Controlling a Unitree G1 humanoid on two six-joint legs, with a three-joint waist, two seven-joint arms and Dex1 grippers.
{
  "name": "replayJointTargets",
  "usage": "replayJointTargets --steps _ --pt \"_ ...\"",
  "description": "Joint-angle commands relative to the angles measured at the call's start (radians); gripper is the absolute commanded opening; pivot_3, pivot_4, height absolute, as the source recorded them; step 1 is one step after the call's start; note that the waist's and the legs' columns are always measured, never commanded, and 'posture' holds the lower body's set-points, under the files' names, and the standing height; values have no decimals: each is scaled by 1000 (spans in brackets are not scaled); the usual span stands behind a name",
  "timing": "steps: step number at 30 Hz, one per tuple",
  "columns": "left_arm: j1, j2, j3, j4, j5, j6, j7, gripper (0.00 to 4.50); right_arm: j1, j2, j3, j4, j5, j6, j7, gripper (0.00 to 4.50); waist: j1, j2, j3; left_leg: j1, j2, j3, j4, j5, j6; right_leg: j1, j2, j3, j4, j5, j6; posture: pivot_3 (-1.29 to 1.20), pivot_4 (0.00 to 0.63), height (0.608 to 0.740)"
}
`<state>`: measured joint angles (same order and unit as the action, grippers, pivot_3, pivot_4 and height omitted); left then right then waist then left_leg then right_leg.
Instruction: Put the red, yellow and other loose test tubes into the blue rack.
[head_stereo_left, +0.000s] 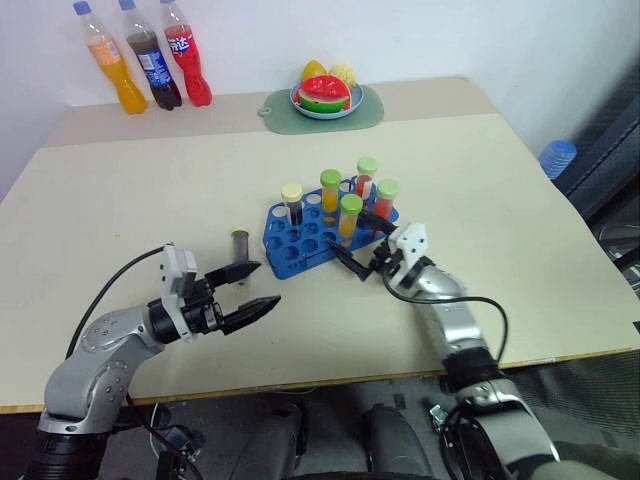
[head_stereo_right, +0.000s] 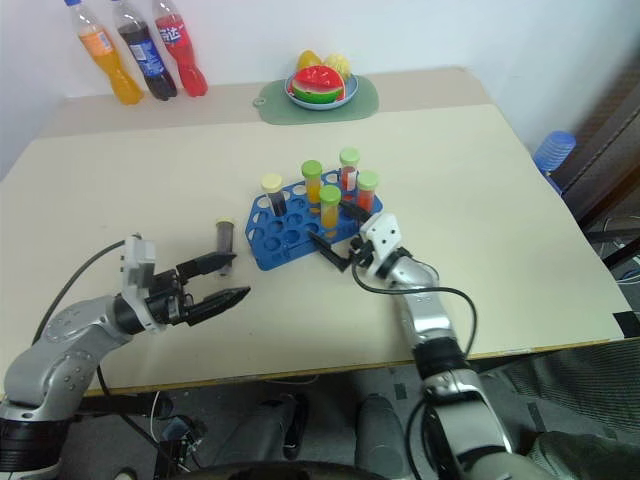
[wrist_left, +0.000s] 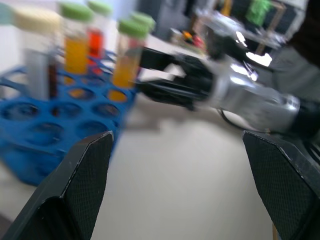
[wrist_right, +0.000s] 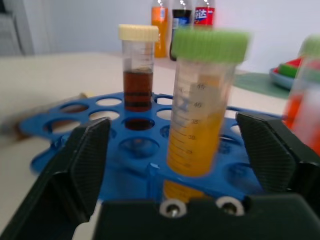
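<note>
The blue rack (head_stereo_left: 290, 250) stands mid-table and holds several upright capped test tubes: a cream-capped brown one (head_stereo_left: 291, 203), green-capped yellow ones and green-capped red ones. My right gripper (head_stereo_left: 352, 236) is open at the rack's near right corner. Its fingers stand apart on either side of a yellow green-capped tube (wrist_right: 197, 120) that sits in a hole, with a gap on both sides. A loose dark tube (head_stereo_left: 240, 243) lies on the table just left of the rack. My left gripper (head_stereo_left: 266, 284) is open and empty, in front of that loose tube and pointing toward the rack.
Three soda bottles (head_stereo_left: 150, 60) stand at the back left. A plate of toy fruit (head_stereo_left: 325, 97) rests on a green mat at the back centre. A blue-capped container (head_stereo_left: 557, 157) sits beyond the table's right edge. The near table edge (head_stereo_left: 330, 382) runs under both arms.
</note>
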<state>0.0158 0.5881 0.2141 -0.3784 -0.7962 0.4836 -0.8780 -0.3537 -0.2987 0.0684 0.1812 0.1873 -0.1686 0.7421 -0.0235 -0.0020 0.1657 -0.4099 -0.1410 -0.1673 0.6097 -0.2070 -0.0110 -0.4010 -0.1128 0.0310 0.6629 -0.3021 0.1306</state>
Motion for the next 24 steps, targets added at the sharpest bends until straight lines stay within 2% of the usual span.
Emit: replayJointTargets --steps 1,4,8,9,11,12,14,15,17,24 --pt "3 -28 89 -104 -60 83 221 4285 111 -110 -12 -320 83 217 36 4113 10 0 0 0 0 0 0 0 0 0 0 0 0 0 0 0 150 740" --pt "-4 -23 135 -173 -80 189 420 4285 201 -214 -54 -481 139 351 51 4113 17 -1 0 0 0 0 1 -1 0 2 -1 1 -1 0 0 0 150 740" --pt "-137 17 191 -150 -313 491 790 4285 299 -336 -121 -607 197 454 84 4113 34 -2 1 0 0 0 3 -1 1 6 -2 0 -1 -1 0 0 150 740" --pt "-190 43 191 -109 -395 580 899 4285 316 -362 -135 -632 213 473 98 4113 37 -2 1 0 0 0 3 -1 1 7 -2 -1 -1 -1 0 0 150 740" --pt "-311 119 140 44 -658 700 1158 4285 346 -413 -168 -677 264 515 134 4113 40 -4 2 0 0 -2 4 -1 1 6 -2 -3 -1 -1 1 0 150 740" --pt "-360 139 114 96 -752 713 1254 4285 358 -435 -181 -696 287 533 152 4113 39 -4 2 0 0 -2 4 -1 1 5 -2 -3 -1 -1 1 0 150 740" --pt "-481 212 -28 240 -1043 684 1486 4285 391 -488 -211 -728 317 546 201 4113 39 -6 2 0 -1 -2 3 -1 2 6 -3 -3 -2 -1 2 0 150 740" --pt "-540 216 -78 305 -1111 673 1578 4285 403 -504 -224 -738 330 554 213 4113 39 -8 4 0 -2 -2 4 -2 3 8 -4 -3 -2 -2 3 0 150 740" --pt "-617 211 -138 398 -1168 662 1692 4285 407 -513 -229 -750 339 563 208 4113 38 -9 4 0 -3 -1 4 -2 3 8 -5 -3 -2 -2 3 0 150 740" --pt "-859 72 -301 713 -1159 710 1890 4285 443 -498 -275 -775 310 544 147 4113 42 -13 4 -1 -4 0 5 -2 3 8 -5 -2 -1 -2 4 0 150 740"
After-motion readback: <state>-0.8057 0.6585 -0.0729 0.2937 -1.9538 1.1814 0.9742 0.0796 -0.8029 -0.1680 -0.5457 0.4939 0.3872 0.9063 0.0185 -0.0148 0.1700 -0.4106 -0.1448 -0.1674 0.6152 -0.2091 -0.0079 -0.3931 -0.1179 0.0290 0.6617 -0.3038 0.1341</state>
